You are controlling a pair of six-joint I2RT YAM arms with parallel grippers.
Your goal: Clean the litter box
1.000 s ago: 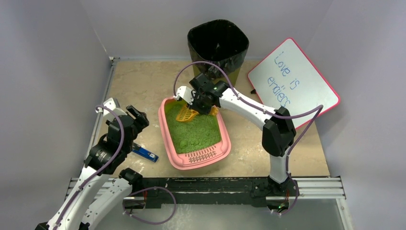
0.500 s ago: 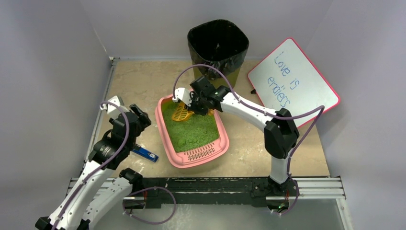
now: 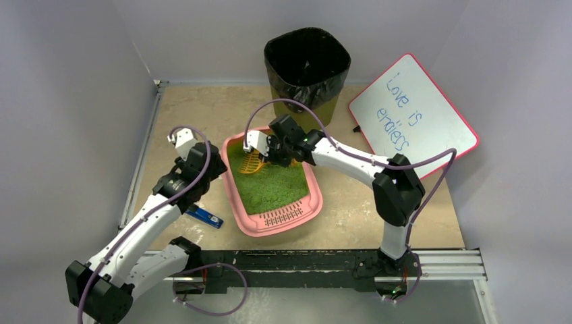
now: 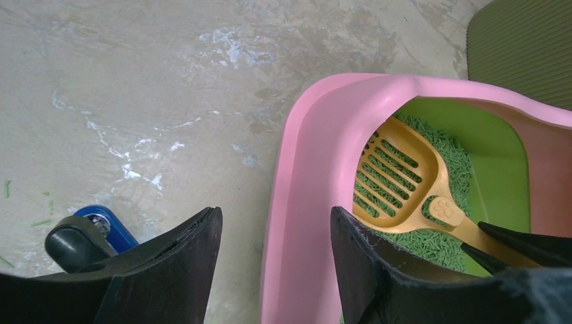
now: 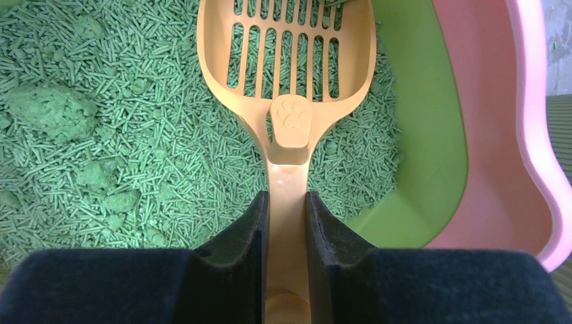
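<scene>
Litter box (image 3: 283,219) – pink tray at mid-table (image 3: 195,115), slotted lip toward the arm bases, just in front of the olive bin (image 3: 307,64). It holds green pellet litter (image 5: 135,155) with clumps (image 5: 50,111).

Orange slotted scoop (image 5: 290,115) – blade over the litter at the far end, handle clamped between the narrow jaws of the right gripper (image 5: 287,202).

Left gripper (image 4: 270,226) – jaws wide, holding nothing, straddling the tray's left rim; whether they touch it cannot be told.

Blue object (image 3: 204,216) – on the table, left of the tray.
</scene>
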